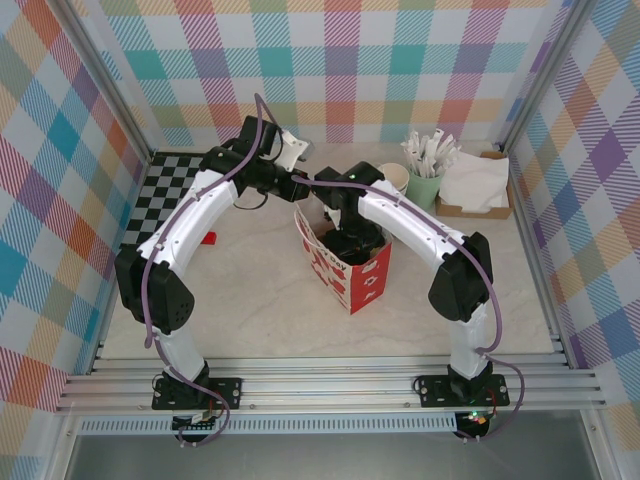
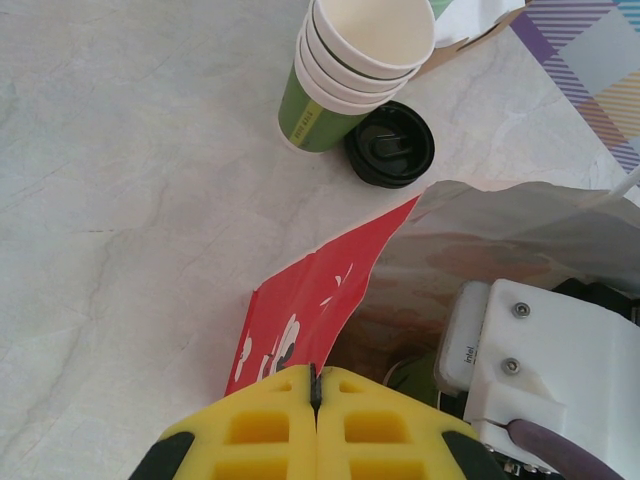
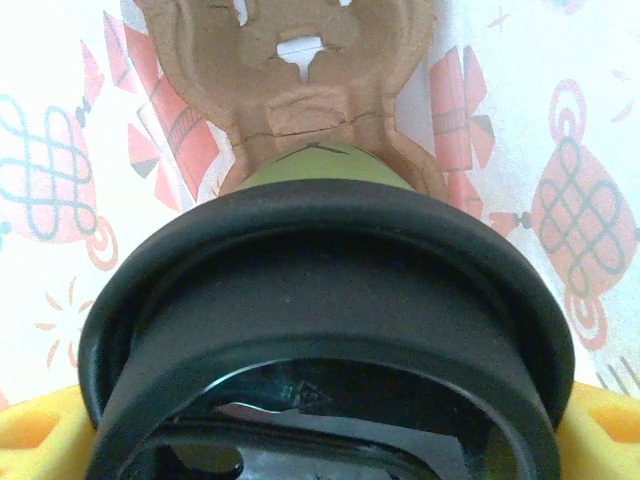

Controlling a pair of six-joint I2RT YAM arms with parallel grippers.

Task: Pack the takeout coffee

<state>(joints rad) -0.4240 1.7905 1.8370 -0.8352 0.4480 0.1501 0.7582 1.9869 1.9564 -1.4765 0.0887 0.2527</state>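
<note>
Left pincer (image 2: 316, 400): my yellow ribbed pads are pressed flat together. The red printed rim of the paper bag (image 2: 310, 300) runs straight into the seam between them, so I appear to be pinching thin paper.

The bag stands upright near the middle of the counter (image 1: 250, 290), a pale, smooth, marble-veined surface. It is glossy red with white figures outside and dull grey-white inside, with its mouth held open.

Right pincer (image 3: 320, 440): spread wide, one yellow pad at each side of the round black plastic lid, holding the takeout coffee (image 3: 320, 300) by its top. From above, this pincer is sunk into the bag's mouth.

The coffee is inside the bag. Its lid is a thick rolled ring with a matte finish, and below it shows a strip of olive-green paper wall. The cup's lower end meets a brown moulded-pulp carrier (image 3: 300, 60) that is rough, fibrous and scalloped, with a torn notch (whether the cup is seated in a pocket, I cannot tell). The bag's inner walls around it are white with red knot prints.

Toward the counter's far right corner:
- Nested stack of lidless green cups (image 2: 350, 70), white inside with rolled rims.
- Loose black lid (image 2: 390, 145) touching the stack's base.
- Pale-green cup of white-wrapped sticks (image 1: 425, 170).
- Shallow cardboard box of white napkins (image 1: 475, 185).
</note>
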